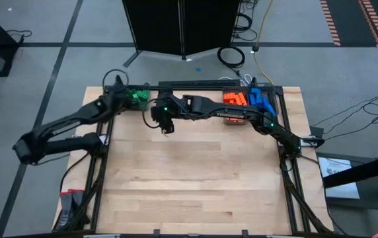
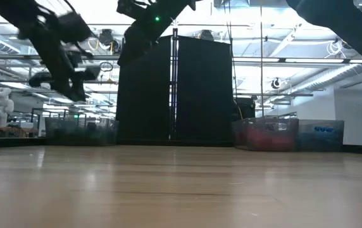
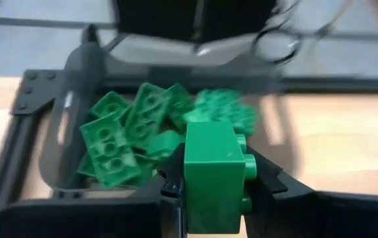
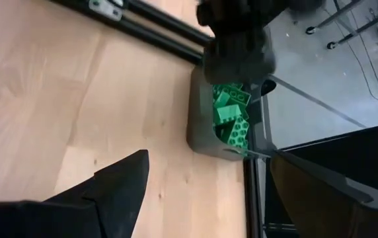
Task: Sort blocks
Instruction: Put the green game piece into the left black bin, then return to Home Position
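Observation:
A green brick [image 3: 210, 173] sits between the fingers of my left gripper [image 1: 124, 90], which is shut on it at the far left, just over the near rim of the grey bin [image 3: 63, 125]. That bin holds several green bricks [image 3: 129, 125]. My right gripper [image 4: 205, 192] stands open and empty above the bare table, a little to the right of and nearer than the green bin [image 4: 202, 125]. In the high view it shows at the far middle [image 1: 166, 127]. Orange bricks [image 1: 234, 99] and blue bricks [image 1: 258, 99] fill bins at the far right. My left gripper pinches the green brick by its studded face and its underside, one finger on each. The fingers slant down toward the table's far edge. The brick is lifted clear, with its studs [image 3: 247, 162] turned sideways, in front of the pile in the green bin.
A black frame rail [image 1: 195, 84] runs along the far edge behind the bins. A tall black cabinet [image 2: 174, 88] stands beyond the table. The wooden tabletop [image 1: 195, 178] stretches toward the near edge. Cables lie on the floor at the right.

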Tool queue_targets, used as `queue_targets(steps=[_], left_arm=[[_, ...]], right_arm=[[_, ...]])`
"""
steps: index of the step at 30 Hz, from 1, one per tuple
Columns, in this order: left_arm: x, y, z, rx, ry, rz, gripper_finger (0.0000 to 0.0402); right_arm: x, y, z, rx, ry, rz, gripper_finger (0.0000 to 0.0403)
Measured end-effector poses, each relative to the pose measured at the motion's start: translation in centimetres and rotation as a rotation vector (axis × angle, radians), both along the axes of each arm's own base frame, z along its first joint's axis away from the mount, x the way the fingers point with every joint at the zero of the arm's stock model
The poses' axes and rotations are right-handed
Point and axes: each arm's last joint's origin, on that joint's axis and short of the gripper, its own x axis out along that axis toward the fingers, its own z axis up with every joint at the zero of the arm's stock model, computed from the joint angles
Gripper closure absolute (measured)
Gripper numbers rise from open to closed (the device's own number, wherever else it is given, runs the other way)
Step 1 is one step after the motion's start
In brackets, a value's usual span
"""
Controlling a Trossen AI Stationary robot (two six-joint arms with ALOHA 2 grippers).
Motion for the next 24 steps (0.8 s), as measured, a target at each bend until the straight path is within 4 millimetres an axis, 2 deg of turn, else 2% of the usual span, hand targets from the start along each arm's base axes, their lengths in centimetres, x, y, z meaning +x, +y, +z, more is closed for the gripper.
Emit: queue_targets(steps=[3,7,10,13,16,20,22,24], left_arm=[[0.4,1.6,-1.1,-0.021,0.067,0.025,0.0326],[0.7,3.6,-2.1,-0.032,0.054,0.044,0.0318],[0.7,4.7,-2.7,-0.036,0.053,0.078,0.0257],[0.7,5.6,-3.3,-0.05,0.051,0.071,0.0188],[0.6,6.0,-3.8,-0.093,0.029,0.059,0.0136],[1.2,6.0,-3.6,-0.135,-0.096,-0.066,0.0099],[2.0,5.6,-2.6,-0.121,-0.212,-0.207,0.0096],[2.8,4.8,-0.9,-0.071,-0.342,-0.357,0.0095]], right_arm=[[-0.2,0.0,-0.2,-0.01,0.042,0.011,0.0093],[-0.6,0.0,-0.7,-0.005,0.11,0.015,0.0093],[-1.2,0.1,-0.4,0.02,0.139,0.043,0.0092],[-2.0,0.2,0.6,0.033,0.15,0.054,0.0092],[-2.7,0.3,1.9,0.029,0.127,0.055,0.0092],[-4.8,0.9,5.2,0.113,0.08,0.151,0.0092],[-7.2,1.4,8.0,0.169,0.054,0.198,0.0092],[-10.5,2.1,11.5,0.231,0.018,0.216,0.0092]])
